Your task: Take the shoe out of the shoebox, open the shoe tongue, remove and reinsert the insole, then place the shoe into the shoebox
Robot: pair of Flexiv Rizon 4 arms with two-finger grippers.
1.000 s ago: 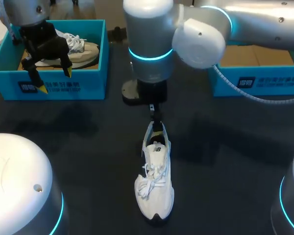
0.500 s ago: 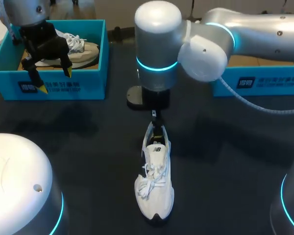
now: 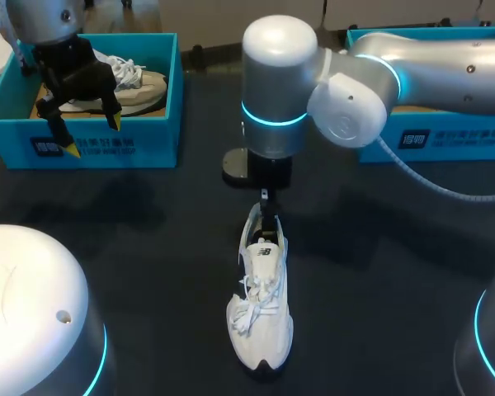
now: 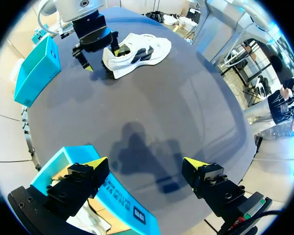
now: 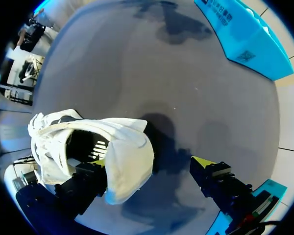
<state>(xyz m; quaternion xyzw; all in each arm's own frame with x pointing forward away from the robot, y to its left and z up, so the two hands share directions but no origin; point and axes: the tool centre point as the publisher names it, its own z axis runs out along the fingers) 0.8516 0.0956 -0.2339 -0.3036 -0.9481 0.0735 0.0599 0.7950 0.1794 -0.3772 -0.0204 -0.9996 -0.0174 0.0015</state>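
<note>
White shoe (image 3: 260,318): upright on its sole, long axis near-to-far, toe toward robot, heel at right gripper (image 5: 151,162), fingers wide. Left gripper (image 4: 146,162): wide, over shoebox (image 3: 132,147).

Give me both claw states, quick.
Left claw: open, empty, over the shoebox.
Right claw: open, one finger at the white shoe, not gripping it.
</note>
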